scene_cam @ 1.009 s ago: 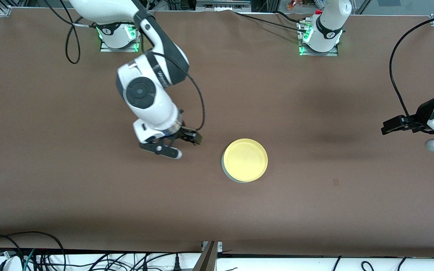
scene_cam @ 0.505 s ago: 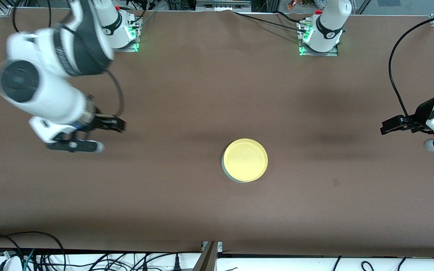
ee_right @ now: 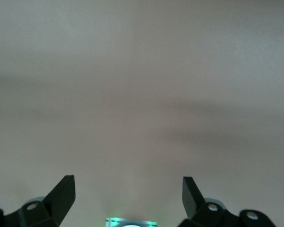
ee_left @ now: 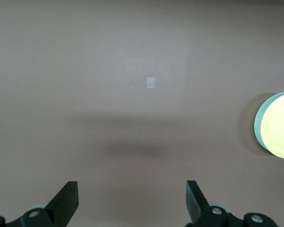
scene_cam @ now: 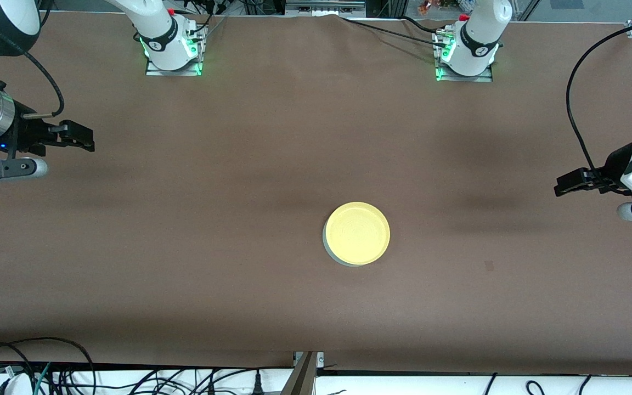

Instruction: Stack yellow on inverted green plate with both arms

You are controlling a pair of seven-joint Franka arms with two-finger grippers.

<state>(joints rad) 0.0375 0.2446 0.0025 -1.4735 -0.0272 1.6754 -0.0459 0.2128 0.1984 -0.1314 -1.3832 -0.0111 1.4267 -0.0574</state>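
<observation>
The yellow (scene_cam: 357,232) sits on the green plate (scene_cam: 326,244) mid-tabletop (scene_cam: 239,164). Left end effector (scene_cam: 563,185) and right end effector (scene_cam: 83,140) hang wide open, empty, at the frame's side edges.

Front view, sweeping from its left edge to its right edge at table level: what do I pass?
right gripper (open, empty) → green plate edge → yellow plate stacked on it → small tape mark → left gripper (open, empty).

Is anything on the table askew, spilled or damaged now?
Only one small thing: the yellow plate sits slightly off-centre on the green plate, whose edge shows as a thin crescent toward the right arm's end. Nothing looks spilled or damaged.
</observation>
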